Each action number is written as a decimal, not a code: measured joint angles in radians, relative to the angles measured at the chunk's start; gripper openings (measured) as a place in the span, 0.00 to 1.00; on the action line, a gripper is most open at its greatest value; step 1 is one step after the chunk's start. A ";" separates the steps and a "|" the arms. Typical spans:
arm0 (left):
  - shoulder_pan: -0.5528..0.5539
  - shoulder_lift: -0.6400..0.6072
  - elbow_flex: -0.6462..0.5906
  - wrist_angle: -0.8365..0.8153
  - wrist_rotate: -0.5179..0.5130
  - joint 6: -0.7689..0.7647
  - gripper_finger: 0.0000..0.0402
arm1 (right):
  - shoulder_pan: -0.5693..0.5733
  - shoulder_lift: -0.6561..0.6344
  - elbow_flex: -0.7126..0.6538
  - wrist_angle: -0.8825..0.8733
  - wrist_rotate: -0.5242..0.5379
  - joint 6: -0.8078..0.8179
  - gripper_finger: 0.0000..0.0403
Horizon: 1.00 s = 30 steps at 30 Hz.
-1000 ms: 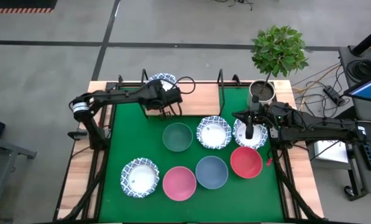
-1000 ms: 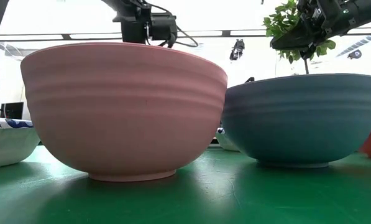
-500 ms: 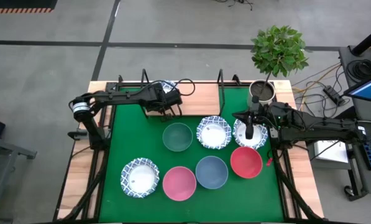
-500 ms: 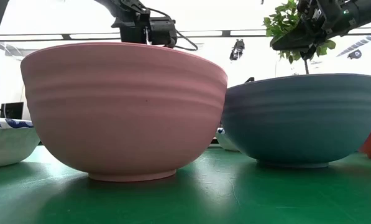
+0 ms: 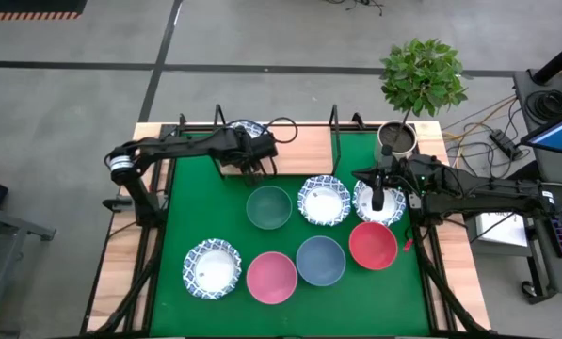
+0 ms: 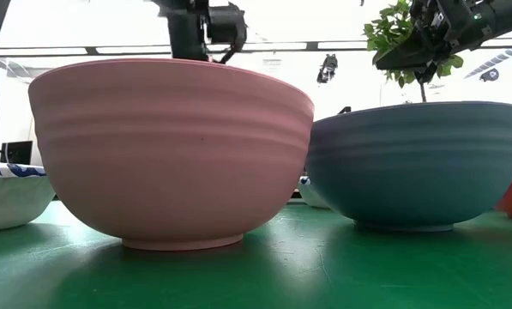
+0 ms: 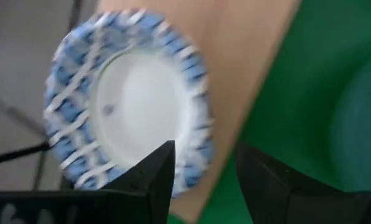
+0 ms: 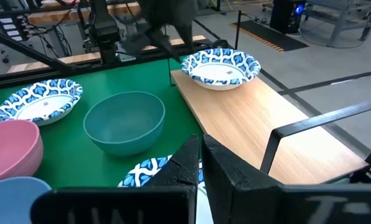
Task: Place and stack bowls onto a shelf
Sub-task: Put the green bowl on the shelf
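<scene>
Bowl (image 7: 132, 96) lies on shelf (image 8: 247, 118) beyond left gripper (image 7: 204, 177).

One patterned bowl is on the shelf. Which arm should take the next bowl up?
Right, probably. The right tool already sits over the patterned bowl nearest the plant pot, shut and well above it, beside the shelf. The left tool is open at the shelved bowl, holding nothing.

the dark left arm reaches from the table's left edge across its far side, and its two-finger left gripper (image 5: 254, 151) hangs there with its fingers (image 7: 157, 171) parted around a clear gap. the dark right arm stretches in from the right edge, its right gripper (image 5: 378, 199) pointing mostly sideways with fingers pressed together.
</scene>
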 joint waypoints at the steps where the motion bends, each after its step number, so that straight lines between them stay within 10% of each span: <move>1: -0.016 -0.006 0.009 0.005 0.026 -0.004 0.37 | 0.000 0.000 -0.001 0.000 0.000 0.007 0.02; 21: -0.516 -0.347 -0.413 0.582 0.071 -0.030 0.32 | 0.180 0.235 -0.007 0.322 -0.158 0.145 0.02; 30: -0.529 -0.635 -0.640 0.710 -0.210 0.031 0.32 | 0.197 0.531 0.255 0.286 -0.158 0.086 0.02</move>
